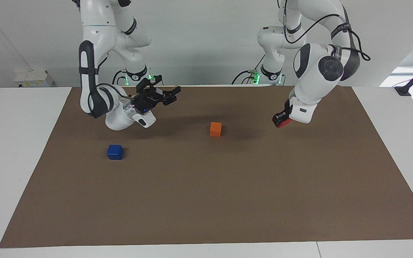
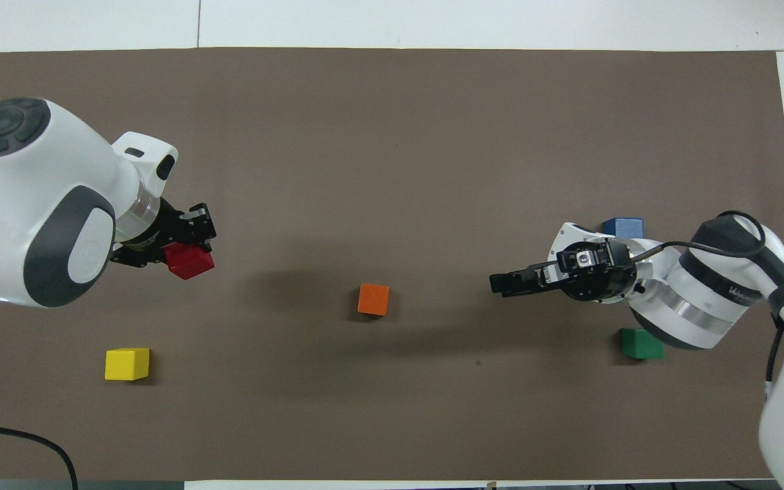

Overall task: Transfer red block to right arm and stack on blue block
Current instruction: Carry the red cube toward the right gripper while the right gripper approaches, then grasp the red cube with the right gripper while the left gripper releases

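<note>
Cubes lie scattered on the counter [image 2: 392, 422]: nearest the robots, a yellow cube [image 2: 127, 363] and green cube [image 2: 641, 343], then an orange cube [image 1: 216, 129], with the blue block [image 1: 115, 152] farthest. Raised over the mat, the left hand [image 2: 184, 245] clamps the red block [image 2: 189, 260]. The right hand [image 1: 170, 95] hangs spread wide, holding nothing.

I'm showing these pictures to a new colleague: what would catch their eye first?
Likely the red block, gripped in the left gripper and held up over the left arm's end of the brown mat. Next, the right gripper, turned sideways with its fingers open, pointing toward the middle. Between the two, the orange block sits alone on the mat.
</note>
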Motion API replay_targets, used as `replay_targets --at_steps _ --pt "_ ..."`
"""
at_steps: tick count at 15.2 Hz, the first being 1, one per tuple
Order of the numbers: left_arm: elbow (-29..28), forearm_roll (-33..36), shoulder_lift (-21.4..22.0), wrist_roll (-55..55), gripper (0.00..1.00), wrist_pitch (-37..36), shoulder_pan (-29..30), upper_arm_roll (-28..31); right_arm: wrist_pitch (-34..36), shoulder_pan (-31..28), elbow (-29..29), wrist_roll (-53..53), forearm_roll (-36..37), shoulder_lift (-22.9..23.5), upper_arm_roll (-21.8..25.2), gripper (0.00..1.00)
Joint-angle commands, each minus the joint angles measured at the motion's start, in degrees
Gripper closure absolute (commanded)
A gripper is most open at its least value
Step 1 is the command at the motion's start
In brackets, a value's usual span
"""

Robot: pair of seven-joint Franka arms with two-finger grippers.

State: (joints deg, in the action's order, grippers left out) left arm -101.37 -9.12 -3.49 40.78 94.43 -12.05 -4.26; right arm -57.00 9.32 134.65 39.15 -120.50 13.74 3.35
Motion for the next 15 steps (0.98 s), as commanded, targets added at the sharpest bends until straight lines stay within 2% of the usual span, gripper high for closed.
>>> replay_targets --at_steps 1,5,8,11,12,15 --pt "0.47 -6.85 6.02 14.44 1.00 -3.63 -0.52 -2.23 1.36 5.77 2.28 -1.44 -9.71 1.37 0.07 0.00" --pt "0.91 -18.45 9.47 40.55 1.00 -1.97 -0.52 -8.03 -0.39 10.01 2.99 -3.56 -15.63 1.37 0.07 0.00" --pt "0.21 -20.15 10.35 58.38 1.00 4.16 -0.52 -13.83 -0.66 12.56 2.55 -1.29 -18.97 2.42 0.07 0.00" --pt "-1.11 -20.67 10.35 77.64 1.00 12.16 -0.87 -16.66 -0.66 13.44 2.02 0.48 -19.15 4.36 0.07 0.00" --pt "-1.28 -20.85 10.35 81.96 1.00 13.40 -1.30 -16.75 -0.23 14.23 1.58 2.40 -19.15 5.32 0.07 0.00" --pt "-2.85 -22.52 10.70 83.49 1.00 17.17 -2.35 -16.83 1.62 15.37 0.88 5.23 -19.15 7.35 0.07 0.00"
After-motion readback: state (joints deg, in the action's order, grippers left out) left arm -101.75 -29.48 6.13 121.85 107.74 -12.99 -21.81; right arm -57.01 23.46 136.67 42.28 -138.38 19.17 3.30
